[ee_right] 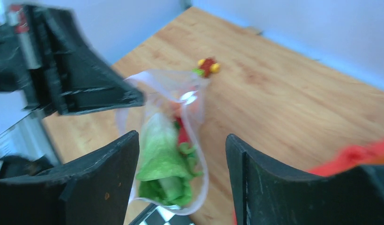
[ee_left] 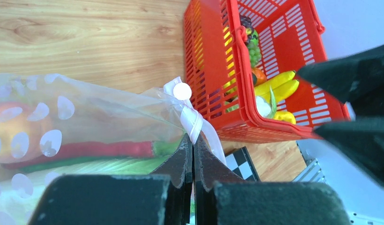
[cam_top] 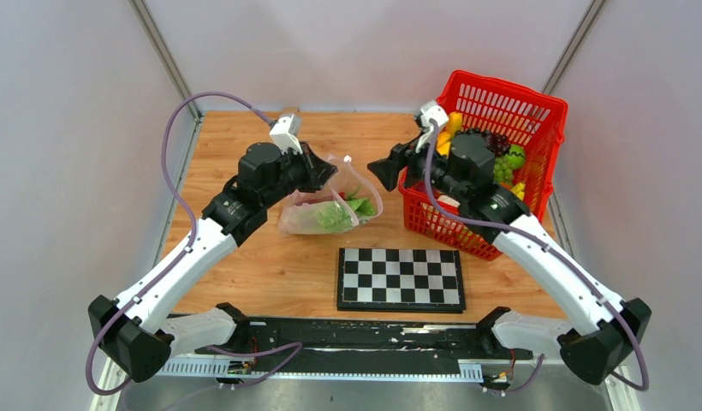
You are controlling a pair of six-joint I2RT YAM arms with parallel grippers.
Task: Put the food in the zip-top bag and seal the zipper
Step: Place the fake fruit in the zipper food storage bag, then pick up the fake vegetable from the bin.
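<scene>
While the left gripper (ee_left: 193, 152) clamps the zip-top bag (ee_left: 101, 110) by its rim, the right gripper (ee_right: 181, 140) stands spread. Beyond its fingers lies lettuce (ee_right: 159, 157).

The zip-top bag (ee_left: 110, 108) was clear with pale round dots (its zipper (ee_left: 194, 124) a whitish pink). Inside it showed green lettuce (cam_top: 335, 216) and a red chilli (ee_left: 101, 150). At upper right the basket (cam_top: 493, 90) was red; the chessboard (cam_top: 401, 278) was black-and-white checked.

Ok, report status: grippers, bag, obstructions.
Left gripper shut on zip-top bag rim, mouth open. Right gripper open, empty, facing it. Lettuce inside; more food in red basket. Nothing blocking the mouth.
</scene>
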